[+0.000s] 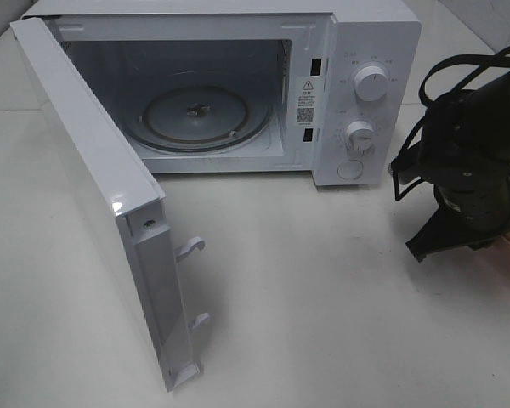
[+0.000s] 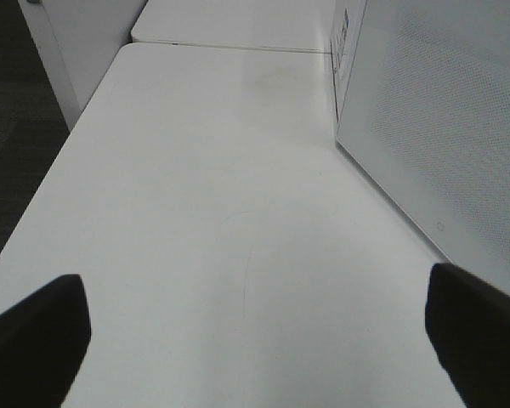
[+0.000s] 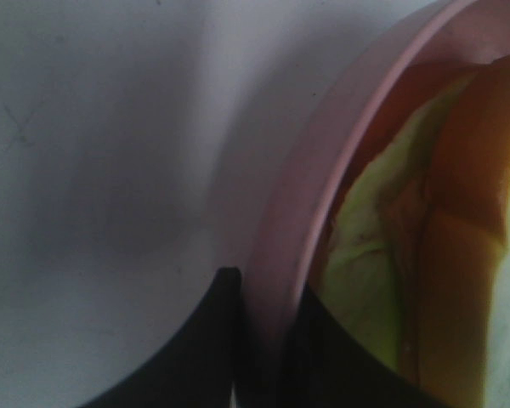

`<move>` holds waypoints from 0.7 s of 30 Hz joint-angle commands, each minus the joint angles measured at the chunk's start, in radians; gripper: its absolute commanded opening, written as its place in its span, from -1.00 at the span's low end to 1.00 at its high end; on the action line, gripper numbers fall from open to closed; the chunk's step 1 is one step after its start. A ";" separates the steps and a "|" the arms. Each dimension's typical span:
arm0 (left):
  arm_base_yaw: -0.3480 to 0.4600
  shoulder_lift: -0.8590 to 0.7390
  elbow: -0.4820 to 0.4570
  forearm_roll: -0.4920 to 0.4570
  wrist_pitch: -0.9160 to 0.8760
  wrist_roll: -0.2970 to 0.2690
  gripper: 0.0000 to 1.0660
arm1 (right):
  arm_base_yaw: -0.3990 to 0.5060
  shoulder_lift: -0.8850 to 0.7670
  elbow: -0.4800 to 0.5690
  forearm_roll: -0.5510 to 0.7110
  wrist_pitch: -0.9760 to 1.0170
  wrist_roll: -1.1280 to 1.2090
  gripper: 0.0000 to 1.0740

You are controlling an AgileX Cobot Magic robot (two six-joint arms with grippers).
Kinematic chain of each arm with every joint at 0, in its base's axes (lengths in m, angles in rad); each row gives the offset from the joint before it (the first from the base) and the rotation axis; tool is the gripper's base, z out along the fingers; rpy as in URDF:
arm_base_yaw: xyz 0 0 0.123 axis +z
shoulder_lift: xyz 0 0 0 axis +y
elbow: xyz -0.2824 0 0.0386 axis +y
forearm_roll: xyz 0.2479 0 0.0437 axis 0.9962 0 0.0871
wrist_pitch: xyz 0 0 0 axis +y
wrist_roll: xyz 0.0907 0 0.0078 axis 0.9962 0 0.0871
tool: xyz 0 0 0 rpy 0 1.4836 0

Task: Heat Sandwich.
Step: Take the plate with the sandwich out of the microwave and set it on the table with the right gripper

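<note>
At the right edge of the tabletop (image 1: 323, 297), the right gripper (image 3: 259, 340) is pinching the rim of a pink plate (image 3: 323, 170), one finger sitting outside the rim and the other inside it, so the jaws are clamped nearly together on that thin lip. The sandwich (image 3: 442, 255) is lying on this plate, just beside the inner finger; the wrist view is showing golden-brown crust, pale bread and a green leafy filling. From the high view the right arm is hiding the plate almost wholly, and the sandwich cannot be seen there.

The left gripper (image 2: 255, 340) is hanging over bare tabletop beside the microwave's open door (image 1: 93, 195), its fingers (image 2: 34, 331) spread wide apart and holding nothing. The microwave (image 1: 238, 85) is standing open, with its glass turntable (image 1: 195, 119) exposed and unoccupied.

Handling, as a judgement: the sandwich is looking light, soft and easily crushed, and its layers could slide apart if squeezed or tipped. The stiff plate is therefore the sensible place to take hold, at the rim. A one-sided rim grip is leaving the far side unsupported, so the plate may sag or tilt; keeping it level would stop the sandwich sliding off.
</note>
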 commanded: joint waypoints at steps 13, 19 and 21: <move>0.000 -0.024 0.005 -0.003 -0.003 0.001 0.85 | -0.006 0.037 -0.006 -0.099 -0.010 0.126 -0.98; 0.000 -0.024 0.005 -0.003 -0.003 0.001 0.85 | -0.006 0.064 0.008 -0.100 -0.012 0.127 -0.98; 0.000 -0.024 0.005 -0.003 -0.003 0.001 0.85 | -0.006 0.080 0.012 -0.097 -0.014 0.139 -0.98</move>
